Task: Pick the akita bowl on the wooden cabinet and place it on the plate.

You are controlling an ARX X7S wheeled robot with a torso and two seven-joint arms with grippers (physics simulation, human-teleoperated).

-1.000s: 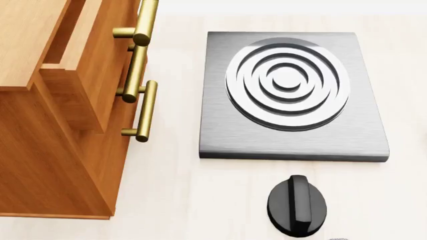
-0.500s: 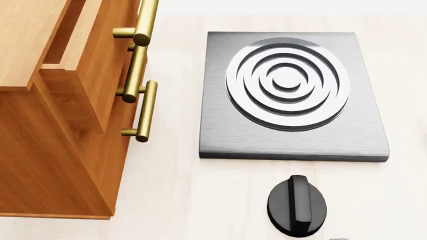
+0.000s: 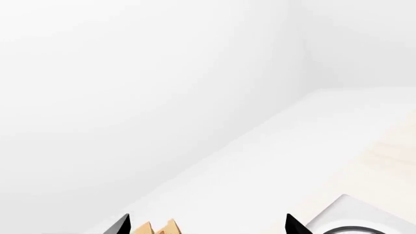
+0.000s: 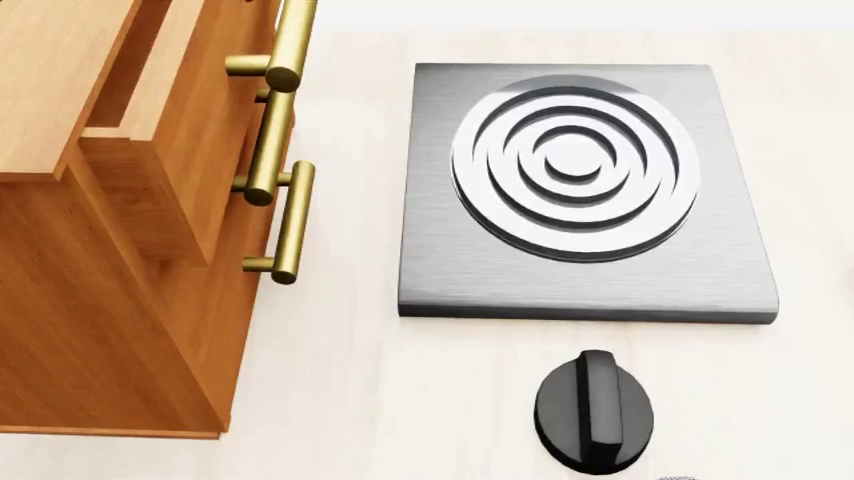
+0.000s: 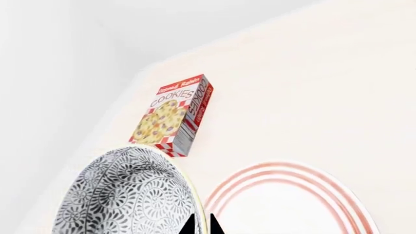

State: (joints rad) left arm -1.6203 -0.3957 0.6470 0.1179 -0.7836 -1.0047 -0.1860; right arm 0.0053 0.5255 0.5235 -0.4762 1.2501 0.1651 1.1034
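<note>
Right fingers [image 5: 201,225]: two black tips close together, clamped over the thin rim of the bowl [image 5: 126,195]. Left fingers [image 3: 206,225]: two black points well apart, holding nothing.

Bowl round and deep, outside dense with grey-black floral speckle, held just beside the plate [image 5: 293,204]; whether touching it, cannot tell. Plate wide, white, smooth, red-pink rings round the rim. Beyond both, one cookie box [image 5: 173,116] lying on the pale counter [image 5: 312,87] near its far edge, lettered "COOKIES" on face and side, red-and-white check border.

From the head: cabinet [image 4: 94,250] of orange-brown wood, three brass bar handles [image 4: 290,222]. Beside it one brushed grey square burner [image 4: 587,190] with raised concentric rings, and one glossy black knob [image 4: 597,410] at the near edge.
</note>
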